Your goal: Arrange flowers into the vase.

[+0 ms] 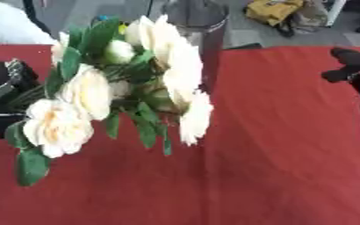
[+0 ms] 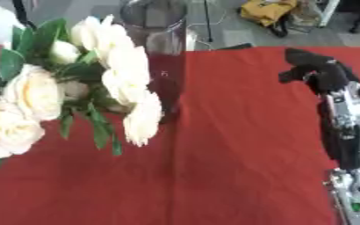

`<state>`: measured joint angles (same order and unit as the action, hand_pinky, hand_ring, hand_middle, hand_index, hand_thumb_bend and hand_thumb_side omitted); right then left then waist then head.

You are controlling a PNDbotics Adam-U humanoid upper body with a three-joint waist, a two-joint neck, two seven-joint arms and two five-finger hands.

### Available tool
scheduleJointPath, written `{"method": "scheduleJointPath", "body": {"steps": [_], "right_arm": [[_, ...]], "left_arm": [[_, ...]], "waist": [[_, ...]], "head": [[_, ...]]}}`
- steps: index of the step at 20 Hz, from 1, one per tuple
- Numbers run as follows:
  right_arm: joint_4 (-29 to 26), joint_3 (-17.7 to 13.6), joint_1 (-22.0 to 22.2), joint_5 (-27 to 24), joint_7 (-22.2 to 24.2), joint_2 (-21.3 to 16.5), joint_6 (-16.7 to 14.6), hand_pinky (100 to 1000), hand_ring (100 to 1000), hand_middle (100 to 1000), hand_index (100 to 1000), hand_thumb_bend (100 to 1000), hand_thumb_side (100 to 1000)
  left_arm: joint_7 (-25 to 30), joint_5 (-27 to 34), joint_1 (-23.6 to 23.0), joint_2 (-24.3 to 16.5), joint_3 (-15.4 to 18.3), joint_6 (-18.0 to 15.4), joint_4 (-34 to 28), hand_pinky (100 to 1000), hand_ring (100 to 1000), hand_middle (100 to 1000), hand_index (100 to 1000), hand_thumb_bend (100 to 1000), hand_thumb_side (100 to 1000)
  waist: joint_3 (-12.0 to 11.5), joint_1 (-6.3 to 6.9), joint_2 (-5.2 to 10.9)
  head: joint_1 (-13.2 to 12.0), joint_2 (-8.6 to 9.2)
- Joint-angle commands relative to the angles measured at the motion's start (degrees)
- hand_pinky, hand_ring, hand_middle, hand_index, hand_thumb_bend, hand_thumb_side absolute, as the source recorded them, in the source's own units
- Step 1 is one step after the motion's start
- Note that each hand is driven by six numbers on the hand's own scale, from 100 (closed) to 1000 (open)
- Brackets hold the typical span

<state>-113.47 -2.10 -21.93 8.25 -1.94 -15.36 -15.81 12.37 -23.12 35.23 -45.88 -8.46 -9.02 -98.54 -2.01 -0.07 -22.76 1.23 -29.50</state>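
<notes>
Red-cloth table [image 1: 275,167]: left hand [image 1: 6,88] curled round the flowers [image 1: 121,83], stems lying left, blooms tilted right beside vase [image 1: 202,30] behind; right hand [image 2: 318,70] open, empty, apart.

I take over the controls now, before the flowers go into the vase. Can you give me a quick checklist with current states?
1. Bouquet of cream flowers held by left hand: ok, though the fingers are unclear.
2. Stems aimed at the mouth of the glass vase: not ok, the blooms lean in front of it.
3. Vase upright on the red tablecloth: ok.
4. Right hand away from vase: ok.
5. Vase mouth free: ok.
</notes>
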Motion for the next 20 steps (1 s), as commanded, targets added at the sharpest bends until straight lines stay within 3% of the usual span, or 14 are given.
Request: {"method": "scheduleJointPath", "body": {"steps": [1, 12, 16, 20], "right_arm": [[-1.13, -0.38, -0.34, -0.27, -0.47, -0.47, 0.01, 681, 847, 496, 732, 100, 1000], [-1.13, 0.05, -0.16, -0.28, -0.18, -0.99, 0.15, 681, 845, 495, 732, 100, 1000], [-1.13, 0.46, -0.5, -0.53, 0.21, -1.23, 0.14, 681, 844, 498, 733, 100, 1000], [-1.13, 1.04, -1.53, -1.06, 0.67, -1.27, -0.06, 680, 842, 500, 734, 100, 1000]], "left_arm": [[-0.11, 5.96, 0.95, -2.42, 2.09, 1.54, -3.04, 100, 100, 100, 100, 100, 645], [-2.53, 19.51, 6.84, -2.22, 5.03, 5.56, -4.37, 100, 100, 100, 100, 100, 655], [-6.71, 25.79, 10.72, -1.01, 5.5, 7.76, -1.93, 100, 100, 100, 100, 100, 668], [-14.3, 32.15, 14.62, 0.89, 5.37, 8.88, 0.88, 100, 100, 100, 100, 100, 672]], "waist": [[-0.08, 0.34, 1.75], [0.49, 1.0, 2.22], [1.09, 1.21, 2.4], [1.93, 1.29, 2.63]], "head": [[0.27, -0.32], [-0.32, -0.47], [-0.85, -0.1], [-1.04, 0.81]]}}
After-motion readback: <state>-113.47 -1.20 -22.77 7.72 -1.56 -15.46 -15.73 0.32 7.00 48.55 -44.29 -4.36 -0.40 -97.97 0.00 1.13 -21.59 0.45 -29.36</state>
